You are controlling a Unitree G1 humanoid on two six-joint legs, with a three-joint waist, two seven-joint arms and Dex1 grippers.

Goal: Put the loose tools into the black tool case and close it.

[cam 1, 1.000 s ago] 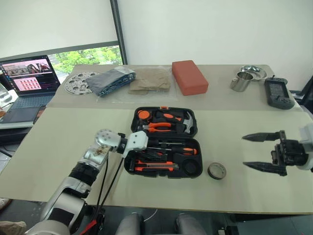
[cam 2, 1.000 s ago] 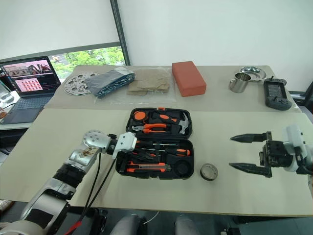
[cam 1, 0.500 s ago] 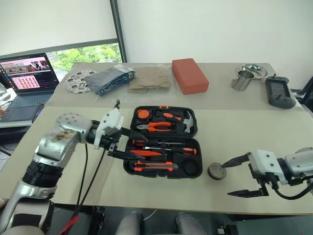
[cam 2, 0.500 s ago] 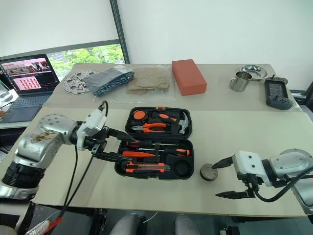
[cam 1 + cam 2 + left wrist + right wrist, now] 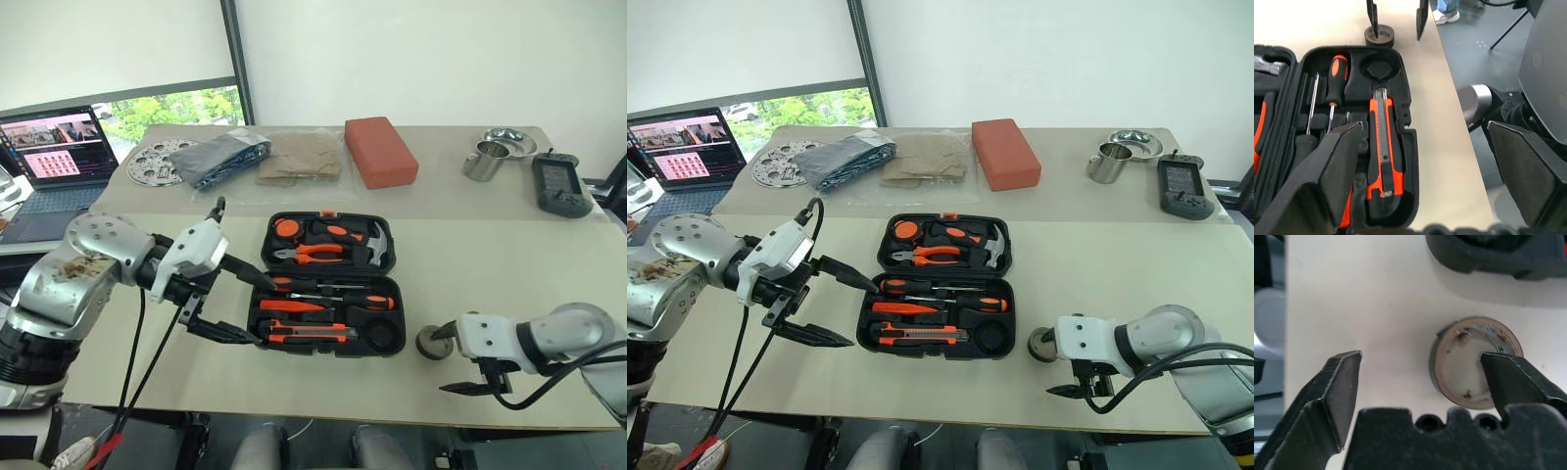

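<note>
Both arms out, jaws apart
Left gripper (image 5: 238, 305) spread wide, pointing right; right gripper (image 5: 453, 360) angled down, fingers parted.

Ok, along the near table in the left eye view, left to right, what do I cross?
Left gripper → tool case → tape roll → right gripper.
</note>
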